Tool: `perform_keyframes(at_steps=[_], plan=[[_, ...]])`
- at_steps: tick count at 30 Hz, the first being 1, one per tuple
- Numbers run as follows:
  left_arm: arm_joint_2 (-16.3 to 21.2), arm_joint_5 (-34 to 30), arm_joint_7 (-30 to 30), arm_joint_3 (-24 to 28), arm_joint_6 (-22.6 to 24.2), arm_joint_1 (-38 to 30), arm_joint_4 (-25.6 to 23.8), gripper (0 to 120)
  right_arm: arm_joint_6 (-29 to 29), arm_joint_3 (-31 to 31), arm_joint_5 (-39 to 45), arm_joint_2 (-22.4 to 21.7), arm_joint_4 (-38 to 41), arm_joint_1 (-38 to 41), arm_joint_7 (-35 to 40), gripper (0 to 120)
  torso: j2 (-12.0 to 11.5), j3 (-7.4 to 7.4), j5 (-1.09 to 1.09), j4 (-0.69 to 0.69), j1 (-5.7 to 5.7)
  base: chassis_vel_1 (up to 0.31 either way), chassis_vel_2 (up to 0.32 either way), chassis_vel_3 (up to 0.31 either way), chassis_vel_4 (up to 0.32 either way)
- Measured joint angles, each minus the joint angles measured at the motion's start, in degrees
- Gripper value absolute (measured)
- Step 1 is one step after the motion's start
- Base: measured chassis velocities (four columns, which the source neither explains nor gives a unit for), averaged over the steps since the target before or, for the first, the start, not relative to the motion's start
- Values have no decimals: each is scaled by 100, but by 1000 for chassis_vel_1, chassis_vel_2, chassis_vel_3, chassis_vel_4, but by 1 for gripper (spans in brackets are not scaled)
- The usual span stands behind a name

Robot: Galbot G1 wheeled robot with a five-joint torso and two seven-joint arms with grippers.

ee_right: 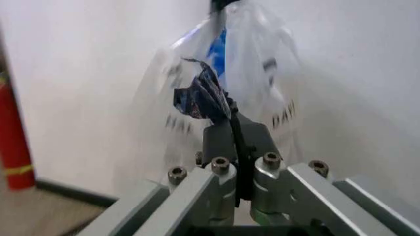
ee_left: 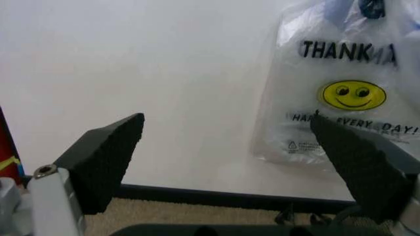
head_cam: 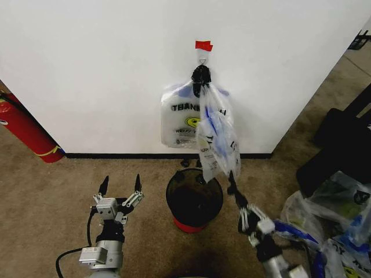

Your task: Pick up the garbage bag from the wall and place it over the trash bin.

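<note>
One tool [head_cam: 231, 180] pinches dark scrap [head_cam: 215, 136].

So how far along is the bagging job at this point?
Early. Done: the right gripper has shut on a dark scrap in front of the garbage bag. In hand: the bag hangs from the hook on the wall. Left: unhooking it and fitting it over the trash bin, which stands unlined. The left gripper waits open beside the bin.

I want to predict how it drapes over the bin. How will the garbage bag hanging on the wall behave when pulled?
The garbage bag is thin, see-through film, so it is probably floppy and very light. Where it hangs from the hook, the film stretches out and crumples, so it will likely sag and fold. It may be slippery, judging by its glossy surface.
</note>
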Motion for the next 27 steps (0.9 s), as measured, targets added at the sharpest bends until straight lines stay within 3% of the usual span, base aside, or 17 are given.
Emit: perform_keyframes(at_steps=[7,13,15,16,17,18,20,23,27], plan=[[81,-108,-7,29,63,-41,-68,99,-896,-162,524,-171,-161,883,292,0,0,0,0,-1,0,0,0,0,0],[222,-358,-17,124,226,-120,-250,99,-1148,-283,698,-245,-436,1273,461,0,0,0,0,-1,0,0,0,0,0],[385,-669,-18,190,393,-208,-465,99,-1199,-312,747,-255,-521,1410,487,0,0,0,2,-3,0,0,0,0,0],[540,-1036,-21,233,564,-307,-621,99,-1210,-316,748,-260,-559,1452,488,0,-1,0,-2,4,0,0,0,0,0],[827,-1510,-34,256,759,-519,-839,99,-1227,-314,749,-263,-579,1484,507,0,0,-1,-1,-2,0,0,0,0,0],[827,-1510,-34,256,759,-519,-839,99,-1227,-314,749,-263,-579,1484,507,0,0,-1,-1,-2,0,0,0,0,0],[1245,-2101,-94,285,1024,-810,-994,99,-1250,-271,736,-265,-597,1471,558,0,0,0,2,-3,1,0,0,0,0],[1510,-2260,-108,353,1101,-1019,-962,99,-1272,-97,668,-267,-566,1335,603,0,0,0,2,-3,0,0,0,0,0],[1435,-2143,-93,504,1063,-1013,-821,99,-1218,128,345,-338,-474,1095,603,0,0,-1,-1,-2,0,0,0,0,0]])
